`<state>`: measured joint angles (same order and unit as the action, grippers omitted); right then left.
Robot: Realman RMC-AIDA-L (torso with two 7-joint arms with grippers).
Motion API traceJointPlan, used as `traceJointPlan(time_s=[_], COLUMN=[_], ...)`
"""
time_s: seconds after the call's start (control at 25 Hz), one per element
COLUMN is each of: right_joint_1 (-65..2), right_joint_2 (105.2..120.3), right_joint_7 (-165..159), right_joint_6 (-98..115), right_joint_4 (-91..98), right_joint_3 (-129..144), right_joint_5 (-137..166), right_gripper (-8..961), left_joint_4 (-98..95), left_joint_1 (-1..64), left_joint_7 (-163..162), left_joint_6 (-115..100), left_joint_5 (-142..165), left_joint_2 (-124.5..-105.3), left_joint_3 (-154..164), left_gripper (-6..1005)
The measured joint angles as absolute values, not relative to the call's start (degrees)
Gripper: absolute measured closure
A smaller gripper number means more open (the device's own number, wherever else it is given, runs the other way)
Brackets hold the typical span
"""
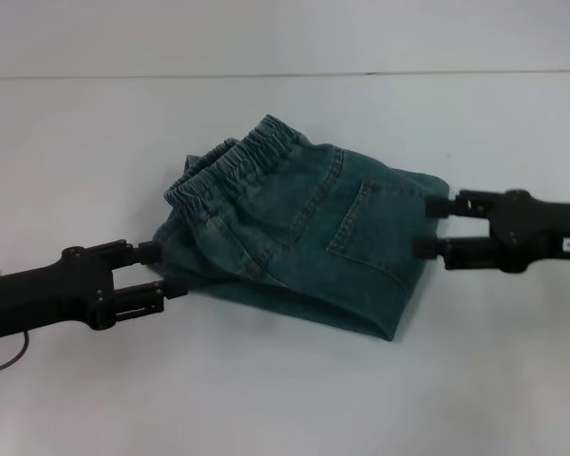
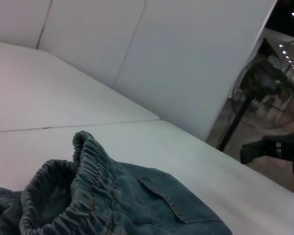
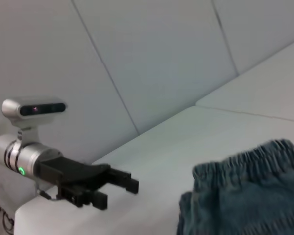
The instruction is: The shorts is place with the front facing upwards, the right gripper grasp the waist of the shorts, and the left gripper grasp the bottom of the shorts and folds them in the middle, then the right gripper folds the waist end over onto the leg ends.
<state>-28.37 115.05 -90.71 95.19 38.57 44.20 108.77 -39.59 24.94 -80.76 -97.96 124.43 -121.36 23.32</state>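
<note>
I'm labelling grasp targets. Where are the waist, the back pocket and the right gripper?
the waist [image 1: 236, 169]: head view, on the gathered elastic band.
back pocket [image 1: 372, 226]: head view, pocket's middle.
the right gripper [image 1: 435, 226]: head view, between its fingertips.

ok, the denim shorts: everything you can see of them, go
The blue-green washed denim shorts lie folded in half lengthwise on the white table, a patch pocket with tan stitching facing up. The crinkled elastic waistband is bunched and raised at the far end. The left gripper hovers near the left edge and the right gripper near the right edge, jaws spread clear of the cloth.
</note>
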Motion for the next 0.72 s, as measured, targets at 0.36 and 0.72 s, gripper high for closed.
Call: traceJointPlan(time_s=[0.36, 0.72], right_joint_1=[-24.97, -24.87], right_joint_2=[114.75, 114.72], right_joint_7=[-87.93, -87.12], right_joint_6=[94.82, 94.61], right_joint_4=[36.63, 36.3], right_joint_3=[43.19, 43.26], right_joint_5=[108.84, 108.79], right_gripper=[82, 82], left_joint_4=[-40.55, -41.14], left_joint_1=[25.85, 25.75], left_joint_7=[-82.82, -83.52], left_joint_6=[-97.94, -97.63], left_joint_5=[124.76, 124.81], left_joint_2=[-121.09, -121.11], left_joint_3=[24.9, 24.87], left_gripper=[201, 104])
